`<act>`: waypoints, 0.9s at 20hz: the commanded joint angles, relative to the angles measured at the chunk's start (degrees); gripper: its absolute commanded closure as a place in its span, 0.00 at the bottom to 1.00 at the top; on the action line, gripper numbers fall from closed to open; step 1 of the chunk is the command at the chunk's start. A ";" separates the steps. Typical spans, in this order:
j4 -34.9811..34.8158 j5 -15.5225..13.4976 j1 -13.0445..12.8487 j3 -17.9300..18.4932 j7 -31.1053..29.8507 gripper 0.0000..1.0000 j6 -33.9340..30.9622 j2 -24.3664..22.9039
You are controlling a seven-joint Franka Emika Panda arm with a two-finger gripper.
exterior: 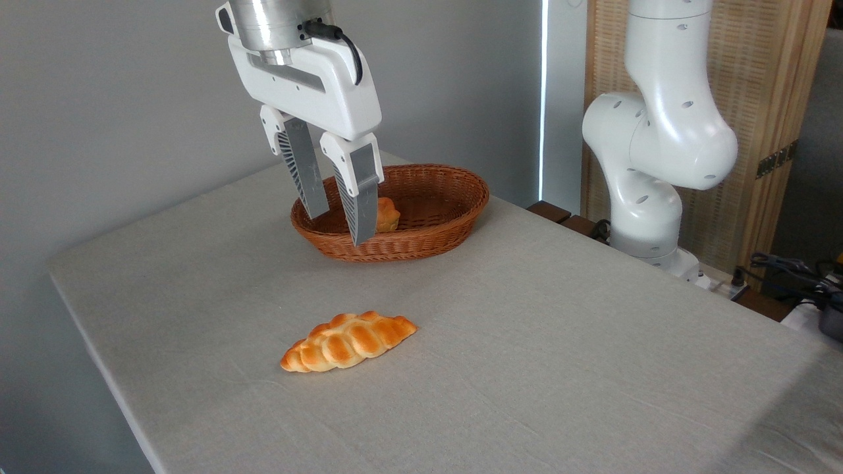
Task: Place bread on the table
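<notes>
Grey-beige clothed table [560, 342] against grey wall: bread [387, 214] inside wicker basket [448, 197], braided loaf [348, 341] on cloth nearer camera, gripper [337, 217] parted, empty, in front of the basket.

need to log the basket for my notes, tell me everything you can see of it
The basket is an oval wicker one, woven reddish-brown, with a low flared wall and a thicker rim. It stands upright on the table near the far edge, beside the grey wall. A small golden bun lies inside, partly hidden by the gripper, whose open fingers hang in front without visibly touching it.
</notes>
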 commanded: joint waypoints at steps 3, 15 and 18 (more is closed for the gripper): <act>1.12 -0.03 0.50 0.04 -0.65 0.00 -1.14 0.05; -4.14 -5.29 -3.09 -3.30 -1.00 0.00 -0.26 -3.46; -10.46 -6.96 -7.67 -4.95 -1.08 0.00 3.68 -6.45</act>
